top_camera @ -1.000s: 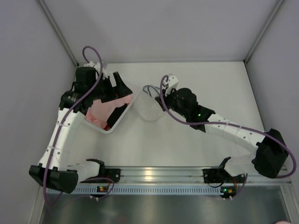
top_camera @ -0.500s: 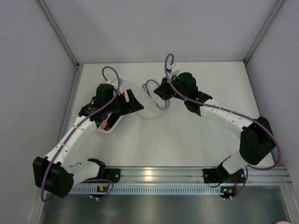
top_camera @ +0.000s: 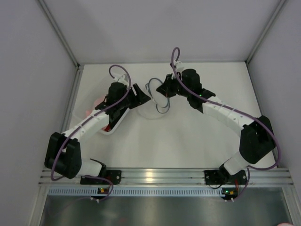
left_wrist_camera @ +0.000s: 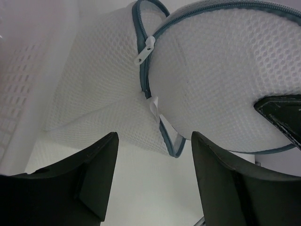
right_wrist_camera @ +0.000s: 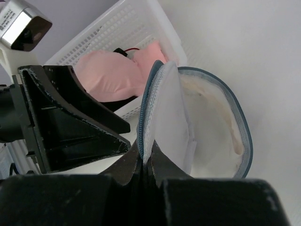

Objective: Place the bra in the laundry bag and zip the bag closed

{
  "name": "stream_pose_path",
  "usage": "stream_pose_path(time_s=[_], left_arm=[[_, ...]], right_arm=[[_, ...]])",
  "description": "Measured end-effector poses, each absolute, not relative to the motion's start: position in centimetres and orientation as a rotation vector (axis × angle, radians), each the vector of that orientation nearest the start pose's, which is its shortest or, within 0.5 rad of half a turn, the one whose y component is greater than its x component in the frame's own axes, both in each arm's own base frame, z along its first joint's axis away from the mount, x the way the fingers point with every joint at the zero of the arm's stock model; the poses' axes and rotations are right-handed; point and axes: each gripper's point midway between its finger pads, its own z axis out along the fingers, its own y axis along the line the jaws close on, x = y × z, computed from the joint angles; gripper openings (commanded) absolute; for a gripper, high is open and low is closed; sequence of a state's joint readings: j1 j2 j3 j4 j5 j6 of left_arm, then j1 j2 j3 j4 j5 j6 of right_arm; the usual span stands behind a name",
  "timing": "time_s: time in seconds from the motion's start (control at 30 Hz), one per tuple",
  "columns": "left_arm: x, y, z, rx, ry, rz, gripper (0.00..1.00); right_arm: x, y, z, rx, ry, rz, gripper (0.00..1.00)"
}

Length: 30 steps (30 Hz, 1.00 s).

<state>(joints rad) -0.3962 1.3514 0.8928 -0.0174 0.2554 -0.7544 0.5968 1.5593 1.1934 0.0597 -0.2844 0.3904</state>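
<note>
The laundry bag (left_wrist_camera: 221, 70), a round white mesh pouch with a blue-grey zipper rim, stands open in the middle of the table (top_camera: 153, 110). My right gripper (right_wrist_camera: 146, 157) is shut on the rim of its raised half and holds that half upright (top_camera: 163, 92). Cream-white soft fabric, the bra (right_wrist_camera: 214, 117), lies inside the lower half. My left gripper (left_wrist_camera: 153, 162) is open just left of the bag, with nothing between its fingers (top_camera: 146, 97). The white zipper pull (left_wrist_camera: 145, 50) hangs on the rim ahead of it.
A white perforated plastic basket (right_wrist_camera: 117, 23) stands left of the bag and holds a pink cloth (right_wrist_camera: 110, 75) and a black-and-red item (right_wrist_camera: 123, 50). In the top view my left arm covers most of the basket (top_camera: 113, 125). Grey walls enclose the table.
My left arm has swung from over the basket rightward to the bag, and its jaws have narrowed. My right gripper has moved toward the back, carrying the bag's half with it.
</note>
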Motion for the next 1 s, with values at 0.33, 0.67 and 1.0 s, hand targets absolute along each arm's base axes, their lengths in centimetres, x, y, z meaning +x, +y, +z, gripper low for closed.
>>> stream_pose_path(time_s=[0.33, 0.67, 1.0], left_arm=[[36.8, -24.7, 15.3, -0.227, 2.157, -0.971, 0.64], [38.3, -26.8, 13.4, -0.228, 2.162, -0.997, 0.58], [39.5, -28.2, 13.6, -0.214, 2.143, -1.02, 0.41]], right_arm=[[38.1, 30.0, 23.1, -0.284, 1.962, 0.922, 0.0], [38.4, 29.5, 22.5, -0.241, 1.977, 0.936, 0.0], [38.8, 28.9, 22.3, -0.212, 1.977, 0.938, 0.0]])
